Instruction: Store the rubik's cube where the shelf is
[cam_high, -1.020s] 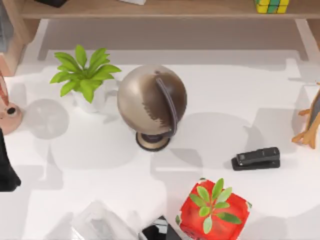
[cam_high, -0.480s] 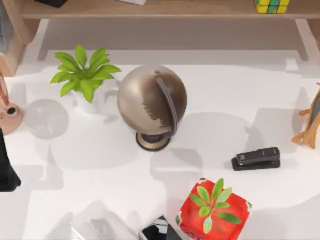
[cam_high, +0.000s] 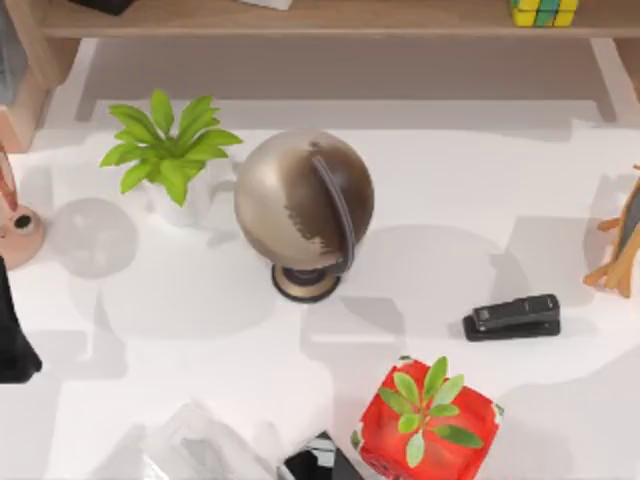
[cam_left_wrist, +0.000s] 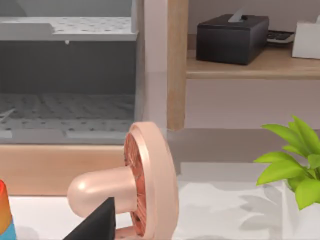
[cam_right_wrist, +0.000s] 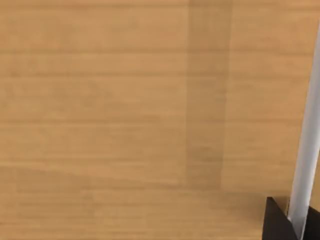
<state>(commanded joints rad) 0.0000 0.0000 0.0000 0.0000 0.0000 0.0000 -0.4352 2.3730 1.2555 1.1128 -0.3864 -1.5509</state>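
Top view shows the rubik's cube (cam_high: 543, 12) already resting on the shelf (cam_high: 400, 18), at its right end. I judge the storing done; the right arm needs only retreat. Gripper states: cannot tell.

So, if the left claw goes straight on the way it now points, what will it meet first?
Probably the pink desk fan, which lies right ahead of a dark claw tip in the left wrist view. Behind it stand the shelf's upright wooden support and a grey rack, though depth is hard to judge.
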